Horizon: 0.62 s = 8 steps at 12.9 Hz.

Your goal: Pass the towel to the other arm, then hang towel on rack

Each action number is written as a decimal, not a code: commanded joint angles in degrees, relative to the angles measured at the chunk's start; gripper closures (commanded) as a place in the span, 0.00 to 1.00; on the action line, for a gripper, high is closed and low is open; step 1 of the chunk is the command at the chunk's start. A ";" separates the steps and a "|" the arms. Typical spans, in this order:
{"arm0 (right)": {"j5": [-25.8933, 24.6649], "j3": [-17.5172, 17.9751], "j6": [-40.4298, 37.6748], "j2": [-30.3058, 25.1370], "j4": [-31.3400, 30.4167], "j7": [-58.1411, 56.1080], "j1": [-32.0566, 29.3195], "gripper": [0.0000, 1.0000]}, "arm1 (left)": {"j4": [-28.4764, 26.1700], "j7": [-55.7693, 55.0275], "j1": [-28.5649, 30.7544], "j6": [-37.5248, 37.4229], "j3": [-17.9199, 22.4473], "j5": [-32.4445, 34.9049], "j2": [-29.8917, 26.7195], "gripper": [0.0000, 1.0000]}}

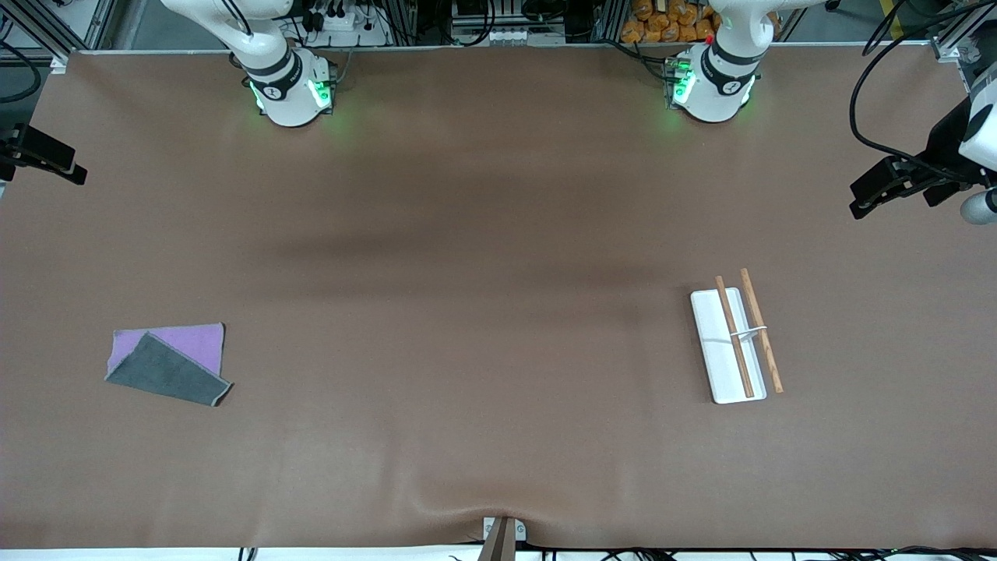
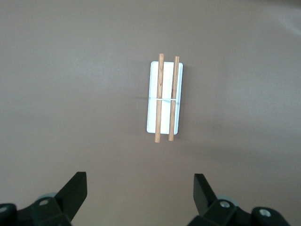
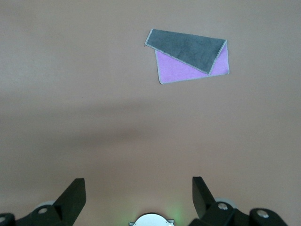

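Observation:
The towel (image 1: 167, 362) lies flat on the table toward the right arm's end, purple with a dark grey corner folded over it. It also shows in the right wrist view (image 3: 188, 56). The rack (image 1: 736, 339), a white tray with two brown rods, sits toward the left arm's end and shows in the left wrist view (image 2: 164, 99). My left gripper (image 2: 140, 188) is open and empty, high over bare table, apart from the rack. My right gripper (image 3: 139, 188) is open and empty, high over bare table near its own base, apart from the towel. Both grippers show in the front view.
The brown table mat (image 1: 483, 312) spans the whole view, with a ripple at its front edge (image 1: 467, 506). My black grippers jut in at the left arm's end (image 1: 896, 183) and the right arm's end (image 1: 43, 156). The two arm bases (image 1: 292, 86) (image 1: 713, 82) stand along the top.

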 commanded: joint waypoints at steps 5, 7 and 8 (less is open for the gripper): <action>-0.92 0.10 0.55 -1.42 -1.30 0.75 0.74 0.00 | 3.02 0.84 -0.06 -0.65 -0.26 -0.35 1.13 0.00; -1.00 0.28 0.64 -1.24 -1.65 0.75 1.35 0.00 | 2.94 0.84 -0.06 -0.65 -0.44 -0.44 1.14 0.00; -1.01 0.28 0.64 -1.07 -1.56 0.75 1.35 0.00 | 2.76 0.84 -0.15 -0.65 -0.53 -0.79 1.14 0.00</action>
